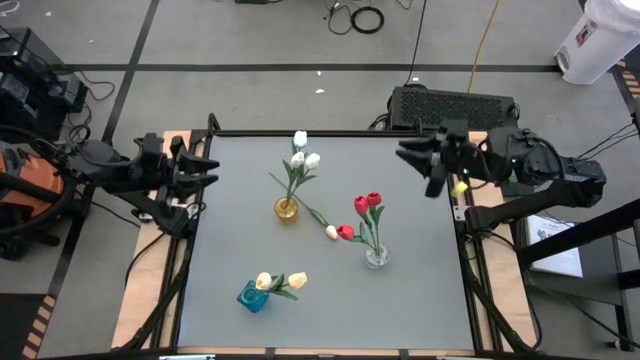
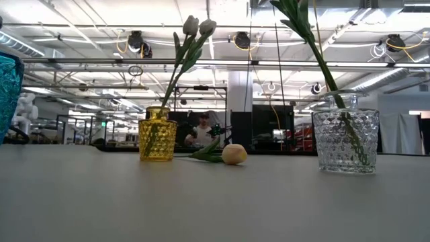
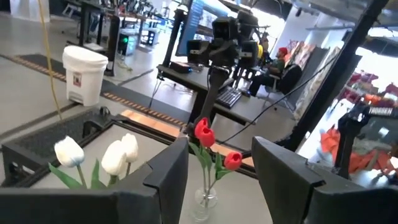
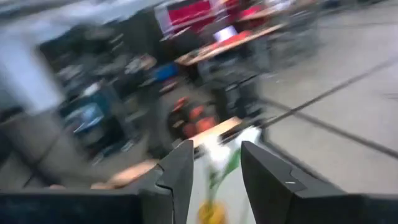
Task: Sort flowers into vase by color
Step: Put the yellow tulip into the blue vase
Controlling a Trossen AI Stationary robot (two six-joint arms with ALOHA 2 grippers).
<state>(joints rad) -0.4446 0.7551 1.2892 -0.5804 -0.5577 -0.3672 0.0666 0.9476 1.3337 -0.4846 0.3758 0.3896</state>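
Observation:
Three white tulips [image 1: 303, 155] stand in a yellow vase [image 1: 287, 208] near the table's middle. Red tulips [image 1: 367, 203] stand in a clear vase [image 1: 376, 256], and one red head [image 1: 346, 232] hangs low beside it. Two pale yellow tulips [image 1: 280, 282] sit in a blue vase [image 1: 253, 296] toward the near edge. One pale-headed tulip [image 2: 234, 154] lies flat on the table between the yellow and clear vases. My left gripper [image 1: 208, 170] hovers open over the table's left edge. My right gripper [image 1: 408, 155] hovers open over the far right corner. Both are empty.
A black case [image 1: 455, 102] sits on the floor behind the table's far right corner, and a white bin [image 1: 597, 40] stands farther off. Wooden strips [image 1: 140, 300] flank the grey table. A person [image 2: 201, 129] sits in the room beyond.

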